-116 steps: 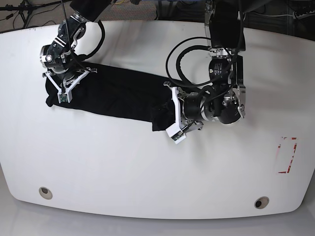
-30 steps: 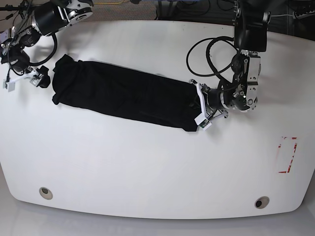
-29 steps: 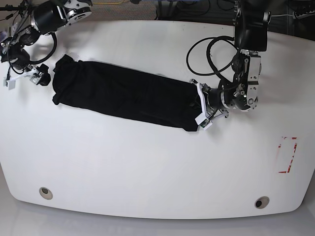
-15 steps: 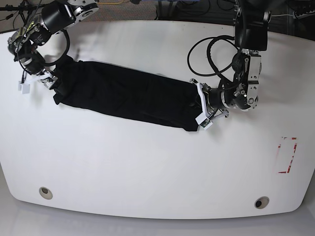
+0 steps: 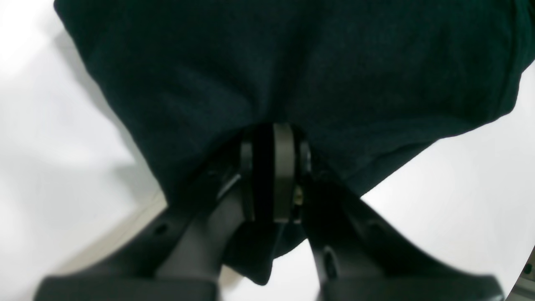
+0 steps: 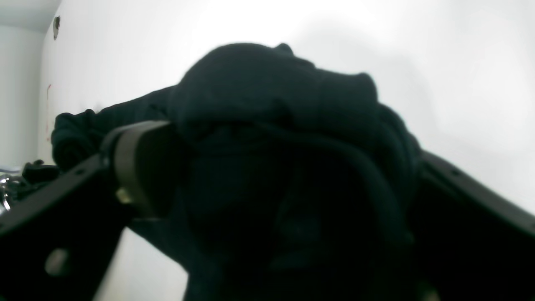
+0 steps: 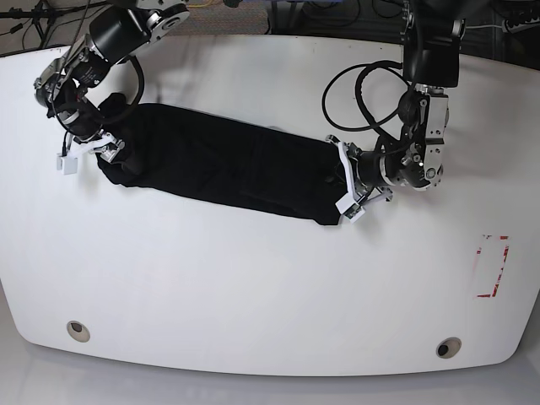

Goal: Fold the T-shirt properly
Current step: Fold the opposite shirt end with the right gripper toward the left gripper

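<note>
The T-shirt (image 7: 219, 164) lies as a long black band across the white table, running from upper left to lower right. My left gripper (image 7: 344, 192) is shut on its right end; in the left wrist view the gripper (image 5: 271, 175) is pressed shut, with black cloth (image 5: 292, 62) pinched at the tips and spreading beyond them. My right gripper (image 7: 89, 150) is at the shirt's left end. In the right wrist view this gripper (image 6: 284, 175) has its jaws wide apart, with bunched cloth (image 6: 271, 104) filling the gap. The white mark and purple bit are hidden.
The white table (image 7: 253, 295) has two round holes near its front edge (image 7: 78, 330) (image 7: 448, 347). A red outlined mark (image 7: 492, 266) sits at the right. Cables hang behind the far edge.
My right gripper has moved from off the shirt's left side onto its left end, which is now bunched inward. My left gripper has stayed shut on the right end.
</note>
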Controlling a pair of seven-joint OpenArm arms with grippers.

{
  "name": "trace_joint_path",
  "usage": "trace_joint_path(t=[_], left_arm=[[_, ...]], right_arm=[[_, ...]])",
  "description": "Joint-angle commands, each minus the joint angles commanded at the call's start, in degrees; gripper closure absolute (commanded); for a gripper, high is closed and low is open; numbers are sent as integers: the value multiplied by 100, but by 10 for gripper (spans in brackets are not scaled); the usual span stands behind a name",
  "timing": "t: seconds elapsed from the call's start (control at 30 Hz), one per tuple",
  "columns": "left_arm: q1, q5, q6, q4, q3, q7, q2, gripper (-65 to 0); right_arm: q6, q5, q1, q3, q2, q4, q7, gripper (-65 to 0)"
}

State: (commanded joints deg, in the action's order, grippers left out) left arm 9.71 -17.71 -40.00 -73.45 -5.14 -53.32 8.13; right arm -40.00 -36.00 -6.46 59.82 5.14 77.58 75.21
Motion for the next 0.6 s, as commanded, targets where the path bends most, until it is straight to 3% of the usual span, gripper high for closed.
trace_joint_path(t=[0.17,0.27,0.43,0.6], left_arm=[[0,9,0,0,0,0,0,-43],[0,18,0,0,0,0,0,-43],[0,35,0,0,-35,-9,-18,-43],[0,44,0,0,-44,-9,-26,-43]], right_arm=[[0,0,0,0,114,0,-18,-128],[0,0,9,-9,185,18,-18,-16],[0,9,70,-9,264,246,-18,0],[0,9,273,-123,229,1240,-26,0]])
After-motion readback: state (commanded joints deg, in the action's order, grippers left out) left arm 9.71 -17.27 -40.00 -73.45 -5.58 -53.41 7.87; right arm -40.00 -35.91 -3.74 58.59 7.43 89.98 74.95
